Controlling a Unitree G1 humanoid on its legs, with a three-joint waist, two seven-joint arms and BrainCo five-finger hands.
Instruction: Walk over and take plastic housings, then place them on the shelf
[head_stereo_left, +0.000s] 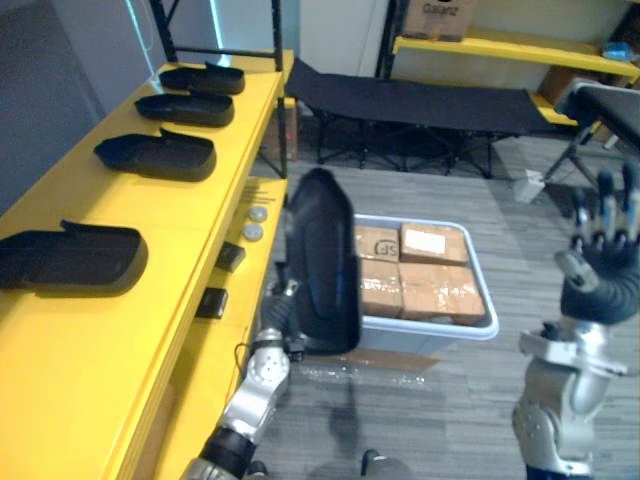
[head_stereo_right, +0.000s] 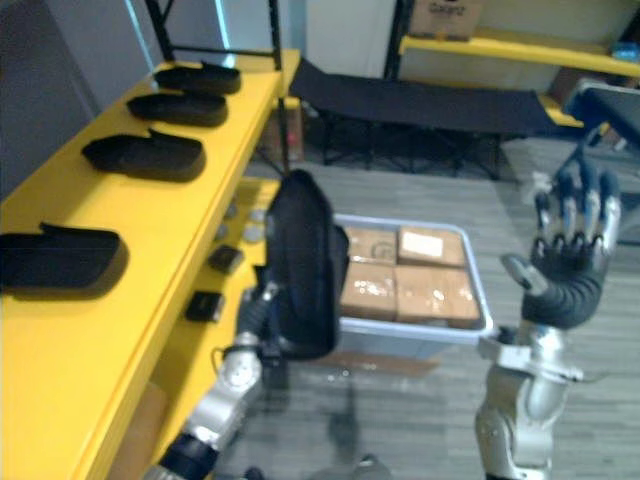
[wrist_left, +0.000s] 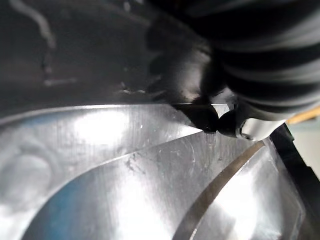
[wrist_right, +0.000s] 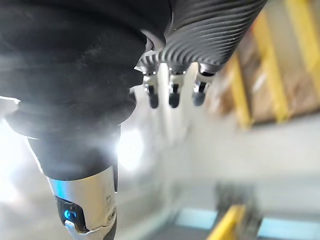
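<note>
A: What did we lose behind things?

B: The left hand (head_stereo_left: 282, 312) sat behind the held housing (head_stereo_left: 322, 265). That housing stood upright in the air, just beside the front edge of the yellow shelf (head_stereo_left: 120, 300). How the hand gripped it we could not tell. In the left wrist view the ribbed cover lay against a glossy, scratched surface at very close range, and we made out little else there.

A: Anything cut off?

B: The nearest housing (head_stereo_left: 72, 258) on the shelf ran off the view's left edge. The carton (head_stereo_left: 435, 18) on the back shelf (head_stereo_left: 500, 45) was cropped at the top.

A: Surface and room?

B: We logged three more housings flat on the shelf top, in a row going away from us: second housing (head_stereo_left: 157, 155), third housing (head_stereo_left: 186, 108) and farthest housing (head_stereo_left: 203, 78). A lower level held two round discs (head_stereo_left: 258, 213) and small dark blocks (head_stereo_left: 230, 256). On the grey floor (head_stereo_left: 470, 400) sat a white bin (head_stereo_left: 485, 300) holding brown boxes (head_stereo_left: 430, 285), with a black cot (head_stereo_left: 420, 100) behind it.

A: And the other side?

B: The right hand (head_stereo_left: 603, 252) was raised well apart from the bin, its fingers (head_stereo_left: 606, 200) spread wide and holding nothing. The eye views showed them fanned. The right wrist view showed them straight, with blurred yellow shelving beyond.
</note>
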